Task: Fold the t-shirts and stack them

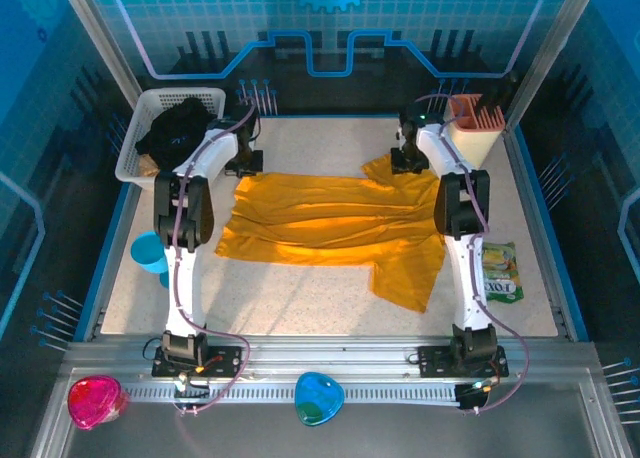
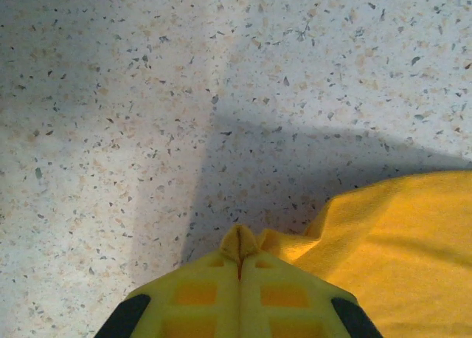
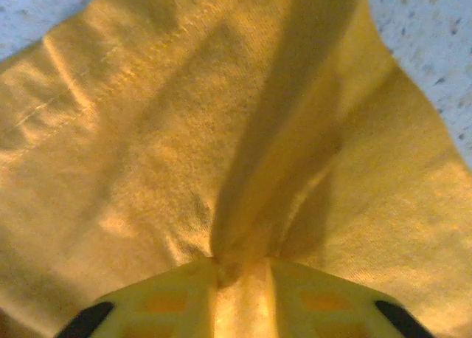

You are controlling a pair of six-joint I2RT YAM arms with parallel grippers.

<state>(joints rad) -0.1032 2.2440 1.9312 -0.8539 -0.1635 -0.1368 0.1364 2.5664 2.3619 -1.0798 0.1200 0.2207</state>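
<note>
**Left end effector** (image 2: 240,258): fingers pressed together on a small nub of the yellow shirt's (image 2: 398,249) corner, low over the speckled desk (image 2: 147,94).

**Right end effector** (image 3: 240,268): closing on a raised ridge of the same shirt, which fans out beneath it.

**Top view:** the left end effector (image 1: 245,163) and right end effector (image 1: 405,160) sit at the far edge of the yellow shirt (image 1: 330,223). The shirt lies spread mid-desk, with one sleeve trailing toward the near right. The black shirt (image 1: 180,128) lies heaped in the basket (image 1: 135,163) at far left.

**Judged step:** the first fold of the yellow shirt, its far edge gripped at the left end, with the right grip still closing. The next move would call for lifting both ends together and carrying them toward the near edge at an even pace, so the cloth doubles without skewing.

**Views compared:** the wrist views settle the left grip and the right one still closing, which the arms mask from above. The top view adds the shirt's whole outline and the black shirt's place.
</note>
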